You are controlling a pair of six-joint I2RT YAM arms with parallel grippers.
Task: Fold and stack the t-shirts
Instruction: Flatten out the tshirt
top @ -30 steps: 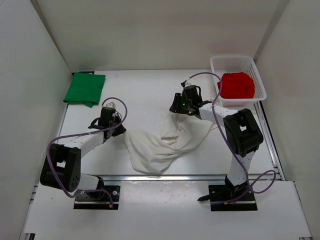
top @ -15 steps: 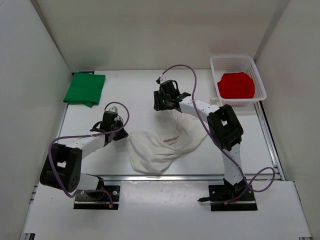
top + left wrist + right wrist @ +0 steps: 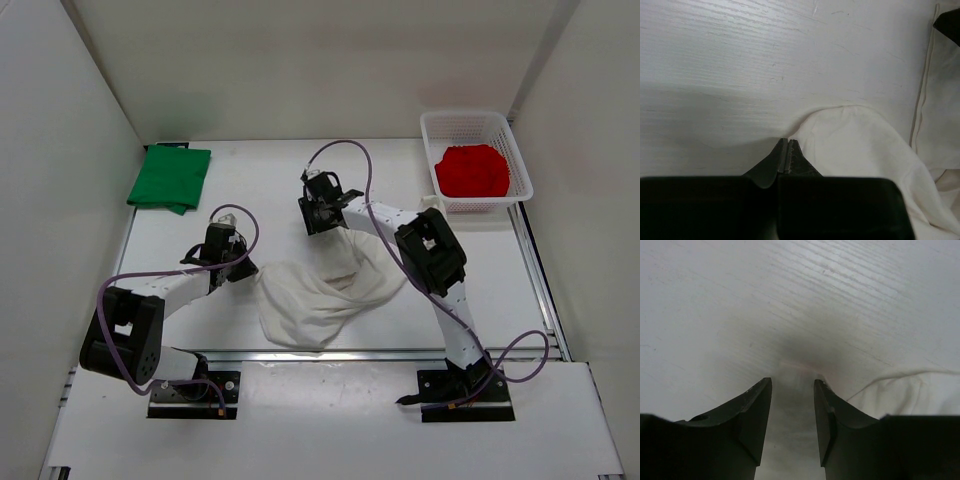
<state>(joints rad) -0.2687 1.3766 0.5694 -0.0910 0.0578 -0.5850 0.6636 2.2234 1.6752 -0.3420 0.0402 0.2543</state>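
Plainly, the red t-shirt (image 3: pixel 472 170) is contained in the white basket (image 3: pixel 519 160). The green t-shirt (image 3: pixel 168 178) is laid folded at far left. The white t-shirt (image 3: pixel 320 290) is left crumpled between the arms. The right gripper (image 3: pixel 792 390) is reached low over its far edge, jaws parted. The left gripper (image 3: pixel 785 150) is pressed shut at its left edge, and whether cloth is pinched cannot be told.

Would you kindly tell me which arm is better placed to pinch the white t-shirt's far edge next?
Right, most likely. The right gripper stands open above the table, right beside the far edge of the white t-shirt; the left gripper is shut at the shirt's left edge, away from that spot.
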